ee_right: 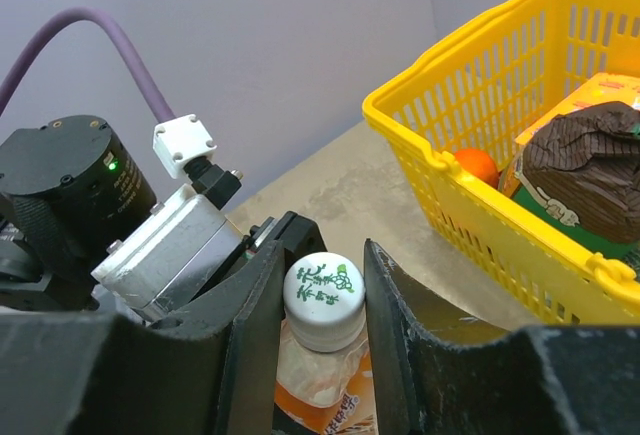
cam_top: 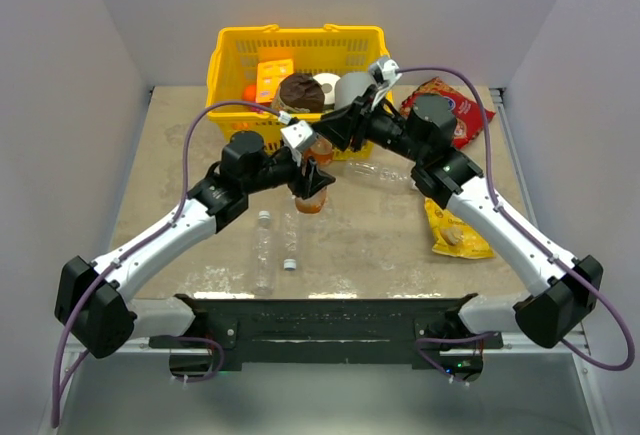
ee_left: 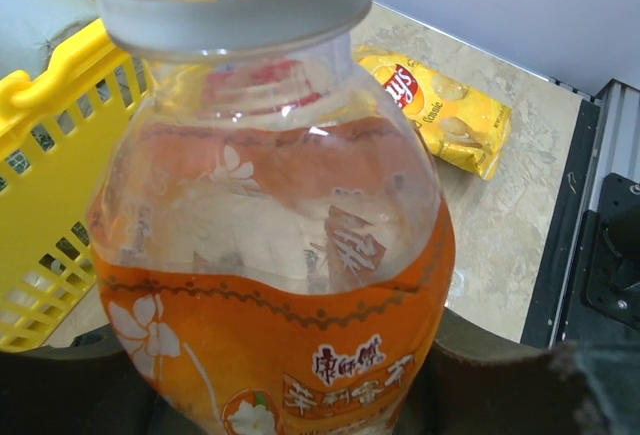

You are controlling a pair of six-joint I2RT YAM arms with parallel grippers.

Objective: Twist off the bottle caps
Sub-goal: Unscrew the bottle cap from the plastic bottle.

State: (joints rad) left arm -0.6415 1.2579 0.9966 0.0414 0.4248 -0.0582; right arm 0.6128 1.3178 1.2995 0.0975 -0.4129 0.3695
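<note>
Hanging above the middle of the tabletop (cam_top: 380,245), just in front of the yellow basket (cam_top: 228,67), the orange bottle (ee_left: 270,255) is clamped around its body by the left tool (cam_top: 308,181), roughly upright, neck toward the right arm. The right tool (ee_right: 322,253) sits over the top, its fingers (ee_right: 258,325) pressed to either side of the bottle cap (ee_right: 323,297), so the twist should run about the bottle's long axis.

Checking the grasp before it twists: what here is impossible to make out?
Top view: the bottle cap, hidden under the right arm.
Left wrist: left fingers, mostly behind the orange bottle, cut by the bottom edge.
</note>
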